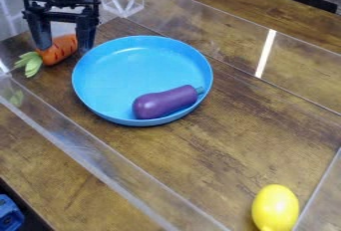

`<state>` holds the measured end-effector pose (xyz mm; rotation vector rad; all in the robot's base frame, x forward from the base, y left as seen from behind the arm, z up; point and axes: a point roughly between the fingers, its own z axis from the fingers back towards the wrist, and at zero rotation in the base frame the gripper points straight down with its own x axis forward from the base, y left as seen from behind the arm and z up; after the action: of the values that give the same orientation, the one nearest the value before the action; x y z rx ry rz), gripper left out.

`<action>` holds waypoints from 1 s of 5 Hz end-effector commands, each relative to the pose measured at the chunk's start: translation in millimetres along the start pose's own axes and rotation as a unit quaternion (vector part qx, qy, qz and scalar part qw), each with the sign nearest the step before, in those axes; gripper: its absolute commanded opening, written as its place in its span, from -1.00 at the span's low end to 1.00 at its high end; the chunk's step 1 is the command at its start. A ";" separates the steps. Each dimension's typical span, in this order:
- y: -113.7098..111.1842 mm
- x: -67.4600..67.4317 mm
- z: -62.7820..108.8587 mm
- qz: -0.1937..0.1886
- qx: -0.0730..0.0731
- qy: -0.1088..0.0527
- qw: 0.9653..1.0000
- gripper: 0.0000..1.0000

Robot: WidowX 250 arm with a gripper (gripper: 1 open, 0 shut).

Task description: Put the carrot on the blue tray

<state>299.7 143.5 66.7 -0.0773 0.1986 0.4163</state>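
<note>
The gripper (pixel 62 38) hangs pointing almost straight down over the carrot (pixel 56 50), its jaws spread wide and straddling the orange body without yet closing on it; nothing is held. The carrot lies on the wooden table (pixel 240 125) just beside the left rim of the blue tray (pixel 120 76), long axis slanting across the picture with the leafy top toward the left edge (low and near the table's side); the fingers seem set roughly across that axis, so closing should pinch the thick end. A purple eggplant (pixel 166 101) already sits in the tray.
</note>
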 end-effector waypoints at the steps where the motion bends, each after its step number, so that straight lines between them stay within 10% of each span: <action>1: 4.2 4.5 18.4 -0.018 0.005 -0.030 0.999 1.00; 5: 23.9 28.4 9.7 -0.026 0.010 -0.036 0.999 1.00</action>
<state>314.1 165.9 53.7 -0.0655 0.1862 0.3440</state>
